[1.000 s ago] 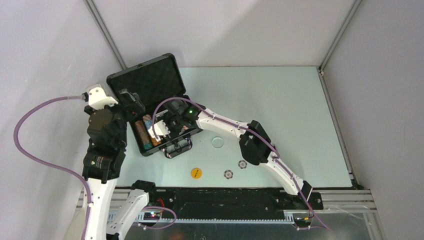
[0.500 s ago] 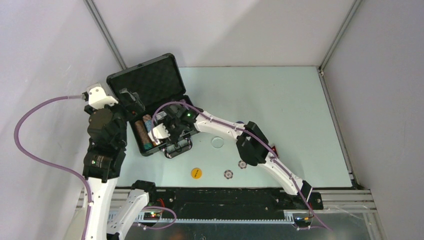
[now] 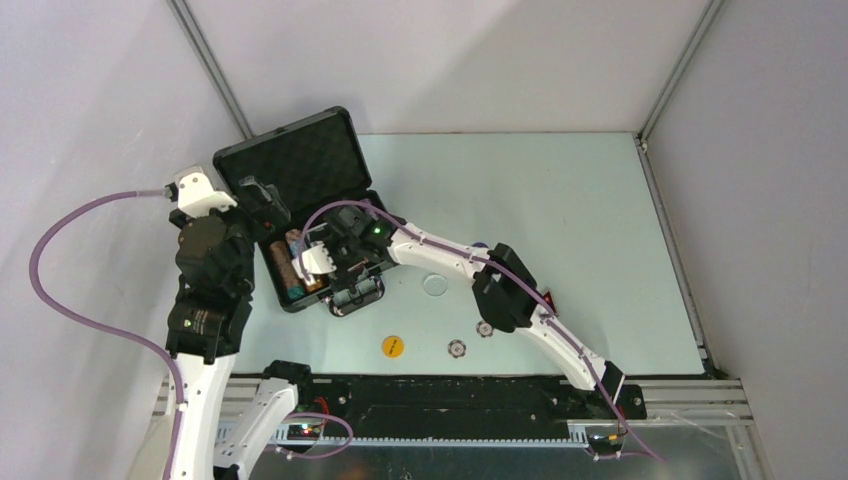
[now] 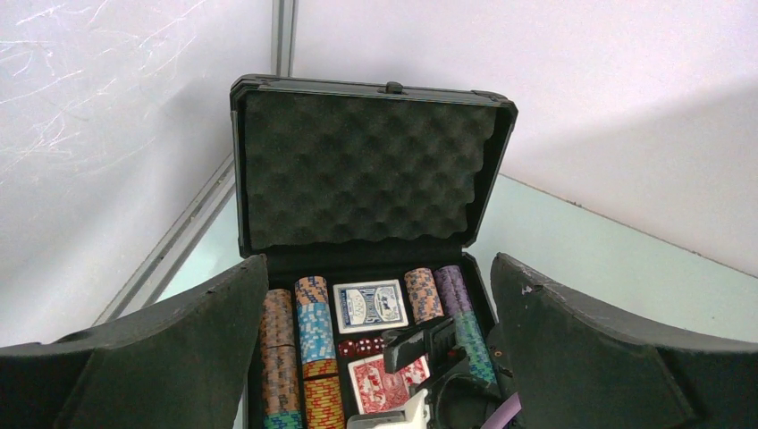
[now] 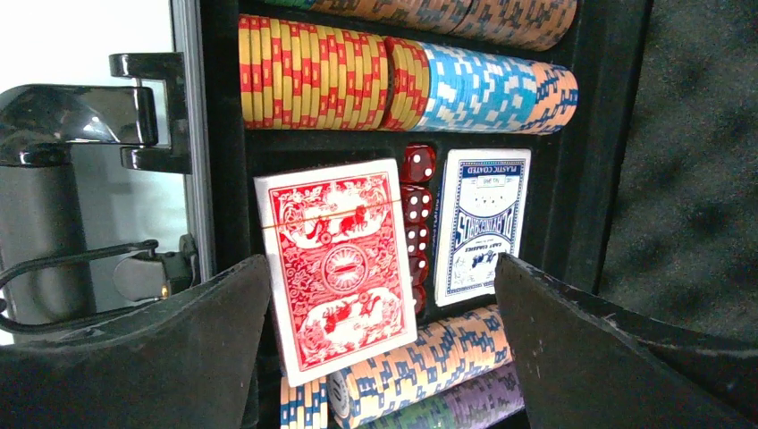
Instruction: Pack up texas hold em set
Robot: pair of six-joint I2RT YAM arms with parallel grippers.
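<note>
Right hand (image 3: 303, 266) is hanging open over the case (image 3: 300, 165), which is sitting at the far-left corner of the table (image 3: 580, 200). Left hand (image 3: 263, 204) is waiting open just beside the case's left side, holding nothing. Two loose chips (image 3: 457, 348), a yellow disc (image 3: 393, 346) and a clear disc (image 3: 435, 284) are lying out on the table, not yet packed. Open room is lying to the right. Left and back are crowding against the walls, and both arms are sharing the case mouth, so an arm clash is looking like the main risk.

Left wrist: left hand (image 4: 380, 357) is spreading wide, with the lid (image 4: 357, 170) standing upright behind the trays. Blue deck (image 4: 369, 306) is sitting flat in its slot. The right arm is blocking the near part.

Right wrist: right hand (image 5: 380, 357) is gaping, its fingers (image 5: 581, 357) not gripping the red deck (image 5: 338, 264), though the left one is sitting very close. The deck is lying tilted beside the dice (image 5: 416, 201), its near end riding on the chips (image 5: 429, 357), so it is probably not seated. Lifting away could be snagging it, and the lid may be jamming on it.
</note>
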